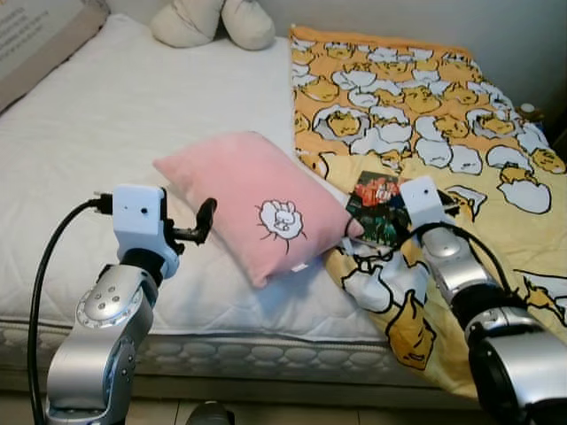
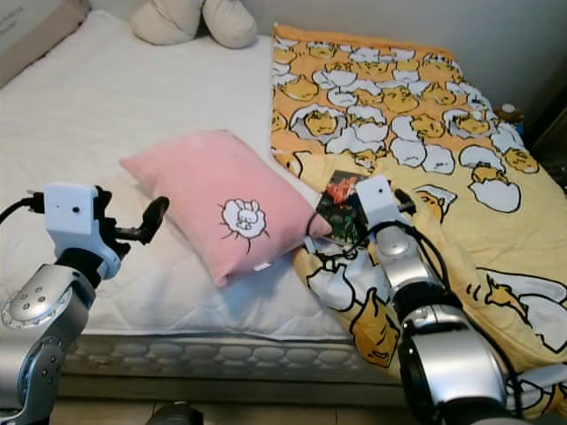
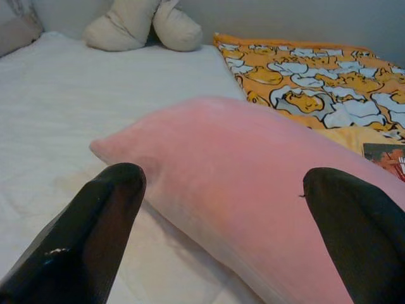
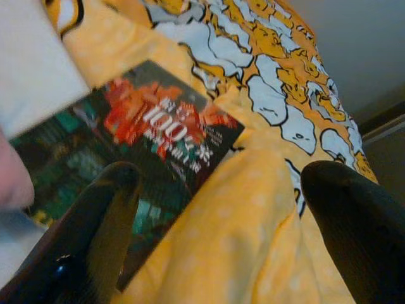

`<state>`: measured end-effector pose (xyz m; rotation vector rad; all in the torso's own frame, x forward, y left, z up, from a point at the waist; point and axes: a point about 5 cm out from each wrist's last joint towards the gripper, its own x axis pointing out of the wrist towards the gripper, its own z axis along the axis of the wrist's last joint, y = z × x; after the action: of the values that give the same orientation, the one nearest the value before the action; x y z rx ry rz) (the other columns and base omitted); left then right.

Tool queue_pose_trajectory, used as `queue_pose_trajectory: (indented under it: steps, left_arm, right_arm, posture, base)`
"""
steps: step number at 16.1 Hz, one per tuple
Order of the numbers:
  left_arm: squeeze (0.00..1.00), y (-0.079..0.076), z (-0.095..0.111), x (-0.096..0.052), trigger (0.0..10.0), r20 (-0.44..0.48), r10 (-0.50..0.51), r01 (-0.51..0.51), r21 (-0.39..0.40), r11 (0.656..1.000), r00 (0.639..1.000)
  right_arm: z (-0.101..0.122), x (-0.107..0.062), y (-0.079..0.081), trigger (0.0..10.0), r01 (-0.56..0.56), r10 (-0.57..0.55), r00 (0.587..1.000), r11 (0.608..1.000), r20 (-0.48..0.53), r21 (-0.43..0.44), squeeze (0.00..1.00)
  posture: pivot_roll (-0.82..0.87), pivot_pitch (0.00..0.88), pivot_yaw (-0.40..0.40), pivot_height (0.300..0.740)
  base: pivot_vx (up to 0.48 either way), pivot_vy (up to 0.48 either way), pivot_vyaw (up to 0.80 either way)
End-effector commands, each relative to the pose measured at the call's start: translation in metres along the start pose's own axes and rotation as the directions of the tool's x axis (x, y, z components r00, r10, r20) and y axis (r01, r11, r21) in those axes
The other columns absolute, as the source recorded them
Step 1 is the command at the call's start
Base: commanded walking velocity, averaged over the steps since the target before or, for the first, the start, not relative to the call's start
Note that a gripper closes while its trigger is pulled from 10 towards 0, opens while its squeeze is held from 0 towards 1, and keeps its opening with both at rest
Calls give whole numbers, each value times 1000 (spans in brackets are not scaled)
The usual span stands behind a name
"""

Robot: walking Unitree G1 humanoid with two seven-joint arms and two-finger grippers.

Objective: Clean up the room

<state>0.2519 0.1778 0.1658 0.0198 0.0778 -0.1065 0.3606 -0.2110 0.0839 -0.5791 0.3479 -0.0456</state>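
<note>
Right wrist view: dark book (image 4: 133, 158) with a red-and-green cover, white "100" printed large across it, the smaller characters beside too blurred to read. Lying on the yellow blanket (image 4: 253, 209) with its cartoon pattern of white and orange figures, one corner tucked against the pink pillow (image 1: 244, 199). Right gripper (image 4: 215, 228) poised just over the book's near edge, fingers spread wide apart, nothing between them, one finger (image 4: 95, 221) over the cover, the other over bare blanket.

From the head camera: book (image 1: 379, 208) sitting at the blanket's left border, between pillow and right wrist, partly covered by the white wrist camera housing (image 1: 425, 204). Pillow lying slantwise on the white mattress (image 1: 106, 115), a small white rabbit drawing (image 1: 282, 219) on its face, a tiny tag at its lower edge too small to read. Left gripper (image 1: 202, 223) held just left of the pillow, above the mattress, not touching; seen from its own wrist, both black fingers (image 3: 82, 234) parted, pillow (image 3: 253, 183) lying ahead between them.

Further back: cream plush toy (image 1: 213, 19) at the head of the bed, cut off by the frame. Cushion at the far left corner, printed lines on it illegible. Small object (image 1: 530, 112) past the blanket's right edge, hard to make out.
</note>
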Motion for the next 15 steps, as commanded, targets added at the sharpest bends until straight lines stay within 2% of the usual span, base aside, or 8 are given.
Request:
queue_pose_trajectory:
  steps: [1, 4, 6, 8, 10, 11, 14, 15]
  left_arm:
    - [0, -4, 2, -3, 10000, -3, -18, 18, -7, 1000, 1000]
    - [0, 11, -11, -16, 10000, -69, 23, -30, -95, 995, 997]
    - [0, 12, -21, -26, 10000, -112, -11, 5, -55, 998, 994]
    - [0, 9, -24, -27, 10000, -127, -34, 28, -45, 999, 991]
    - [0, 3, -24, -26, 10000, -133, -90, 85, -45, 995, 987]
    - [0, 1, -26, -26, 10000, -136, -113, 107, -45, 993, 984]
    - [0, -8, -30, -29, 10000, -134, -218, 226, 47, 973, 967]
    - [0, -10, -30, -28, 10000, -134, -229, 236, 41, 971, 964]
  right_arm:
    - [-7, 0, -6, 10000, 9, -11, 1000, 996, -28, -93, 0]
    - [-20, -3, 2, 10000, -48, 33, 997, 977, -75, -210, 0]
    - [-26, -5, 11, 10000, -103, 81, 991, 969, -104, -225, 0]
    - [-28, -7, 22, 10000, -167, 149, 983, 971, -111, -171, 0]
    - [-14, -7, 42, 10000, -257, 256, 966, 966, -49, -31, 0]
    - [-7, -7, 50, 10000, -291, 291, 956, 957, -18, -10, 0]
    - [16, -13, 81, 10000, -444, 436, 896, 888, 91, 122, 0]
    - [20, -16, 91, 10000, -492, 479, 870, 855, 114, 163, 0]
  posture:
    - [269, 18, -68, 740]
    - [276, 29, -64, 740]
    - [282, 32, -69, 740]
    - [285, 31, -72, 740]
    - [281, 29, -72, 740]
    - [274, 27, -69, 740]
    - [259, 24, -67, 740]
    - [251, 23, -65, 740]
  base:
    - [0, 0, 0]
    - [0, 0, 0]
    - [0, 0, 0]
    - [0, 0, 0]
    - [0, 0, 0]
    - [0, 0, 0]
    - [0, 0, 0]
    - [0, 0, 0]
